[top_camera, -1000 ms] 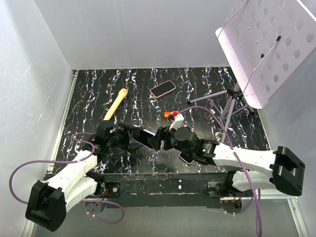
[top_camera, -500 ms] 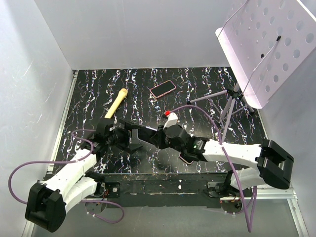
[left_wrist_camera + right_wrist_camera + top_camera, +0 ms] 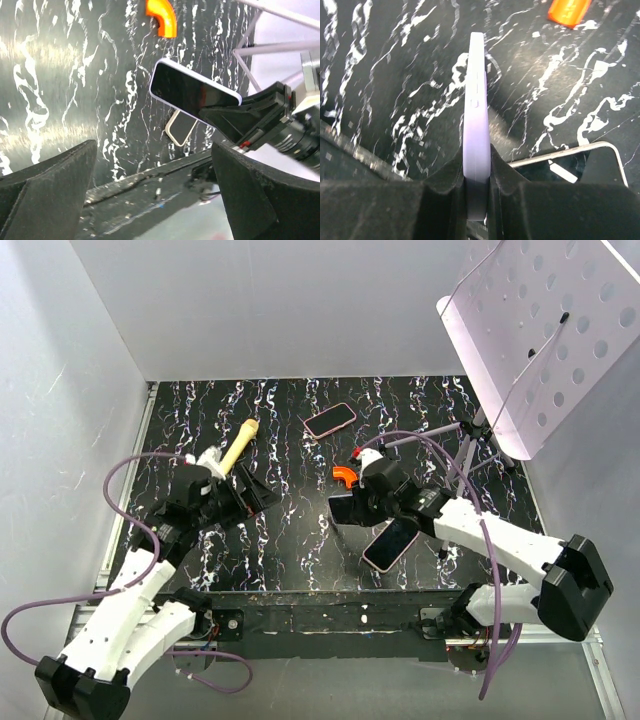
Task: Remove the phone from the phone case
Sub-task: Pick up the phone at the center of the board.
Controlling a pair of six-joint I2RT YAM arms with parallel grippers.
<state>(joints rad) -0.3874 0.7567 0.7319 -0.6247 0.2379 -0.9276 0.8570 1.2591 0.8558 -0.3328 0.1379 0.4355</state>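
We clamp the phone edge-up in our right gripper, above the table, so it is free of another phone lying at five o'clock, while our left gripper at nine o'clock hangs wide open, holding nothing.

Bright, even light falls from overhead in the top view. The white walls wash almost blank, while the glossy black worktop stays crisp, with soft shadows under the arms. In the left wrist view a milky glare spreads over the worktop from 9 to 11 o'clock. The corner at 2 o'clock is blown out white, and the left pincer shows dark, blurred pads at 7 and 5 o'clock. In the right wrist view the phone edge is sharp, with a dim shadow at its 3 o'clock. The right pincer at 6 o'clock is out of focus.
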